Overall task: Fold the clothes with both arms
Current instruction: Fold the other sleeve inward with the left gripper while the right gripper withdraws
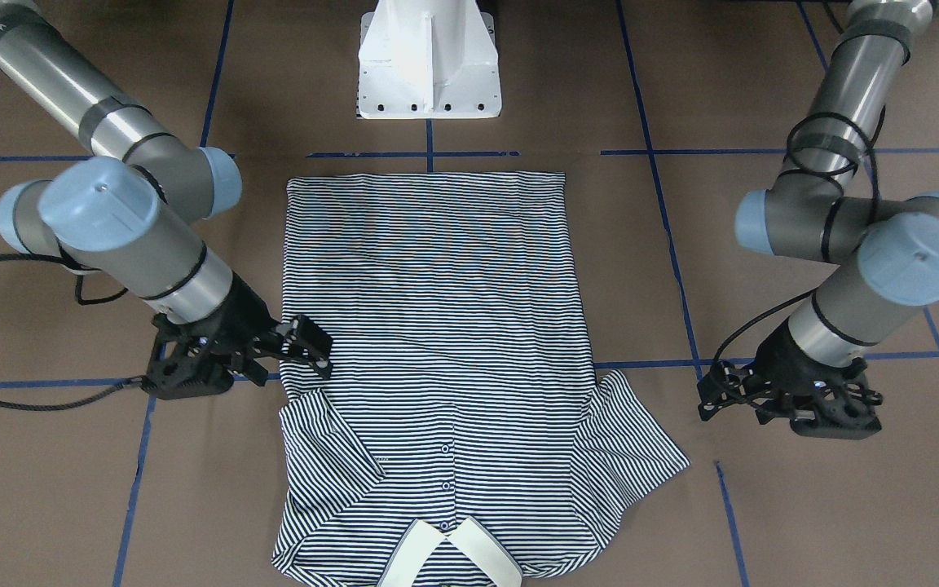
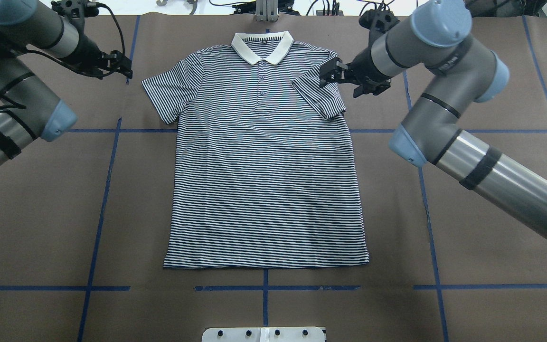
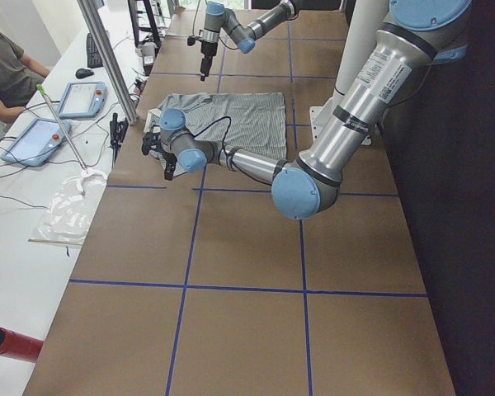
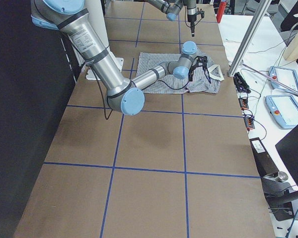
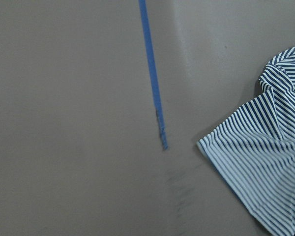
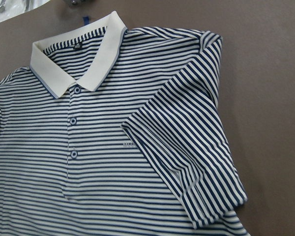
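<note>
Currently the polo shirt (image 2: 264, 180) lies flat on the bench (image 2: 41, 213), front up and centred between the 2 arms. Its collar (image 2: 261, 47) is at the end away from the white base (image 2: 264, 334), hem nearest it. The right claw (image 2: 325, 76) is over the shirt's shoulder, fingers spread, gripping nothing; it doesn't touch the fabric. The folded sleeve (image 2: 321, 95) there is turned in over the chest. The left claw (image 2: 126, 66) is off the shirt, over bare bench near the spread sleeve (image 2: 166, 92), fingers apart, empty.
</note>
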{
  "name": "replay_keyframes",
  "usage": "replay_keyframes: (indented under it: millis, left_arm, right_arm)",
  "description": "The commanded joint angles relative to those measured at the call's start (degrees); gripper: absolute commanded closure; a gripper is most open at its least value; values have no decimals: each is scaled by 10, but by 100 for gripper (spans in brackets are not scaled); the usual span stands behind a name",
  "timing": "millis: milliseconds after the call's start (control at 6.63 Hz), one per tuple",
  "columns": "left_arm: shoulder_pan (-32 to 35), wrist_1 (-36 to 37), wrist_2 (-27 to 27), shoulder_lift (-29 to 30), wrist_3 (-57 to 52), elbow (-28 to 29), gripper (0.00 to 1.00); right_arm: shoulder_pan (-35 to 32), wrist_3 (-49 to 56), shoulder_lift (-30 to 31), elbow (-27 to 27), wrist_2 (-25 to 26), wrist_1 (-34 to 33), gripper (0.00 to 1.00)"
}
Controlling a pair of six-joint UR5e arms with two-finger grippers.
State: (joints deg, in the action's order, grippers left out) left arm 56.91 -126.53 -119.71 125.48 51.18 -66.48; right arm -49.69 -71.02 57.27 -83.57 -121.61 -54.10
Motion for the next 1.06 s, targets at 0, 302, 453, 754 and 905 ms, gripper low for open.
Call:
replay_keyframes:
  millis: [0,302,453,754,905]
  left_arm:
    - [-36,-3,61,54,17,71,36]
    - [-40,-13,85,70,14,105,41]
    - [-42,-23,88,75,14,121,43]
    - [-42,-42,89,77,13,140,45]
    - [-42,-43,89,78,13,142,48]
  right_arm:
    - [-2,-2,52,-61,-3,1,0]
    - [-1,-1,54,-56,-4,1,0]
    - [2,0,54,-55,-2,1,0]
    - [2,-1,53,-54,-2,1,0]
    - [2,-1,52,-54,-2,0,0]
